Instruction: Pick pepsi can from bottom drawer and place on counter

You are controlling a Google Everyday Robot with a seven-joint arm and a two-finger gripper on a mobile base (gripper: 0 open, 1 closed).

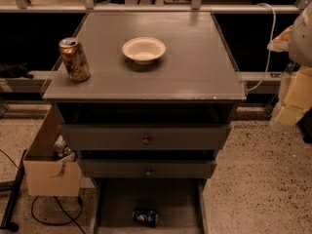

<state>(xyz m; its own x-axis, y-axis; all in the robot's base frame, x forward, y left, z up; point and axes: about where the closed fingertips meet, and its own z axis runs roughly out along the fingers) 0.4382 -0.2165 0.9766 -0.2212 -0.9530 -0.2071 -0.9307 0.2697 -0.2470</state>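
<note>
The pepsi can (146, 217) is dark blue and lies on its side on the floor of the bottom drawer (117, 201), near its front edge. That drawer is pulled out at the foot of the cabinet. The counter (195, 74) is the wide grey top above it. My gripper (288, 112) shows as a pale yellowish shape at the right edge of the view, beside the cabinet at about counter height, far from the pepsi can and holding nothing that I can see.
A gold-brown can (74, 59) stands at the counter's left edge, and a white bowl (144, 49) sits near its middle. Two knobbed drawers (146, 139) sit slightly open above the bottom drawer. A cardboard box (48, 172) and cables (53, 213) lie left of the cabinet.
</note>
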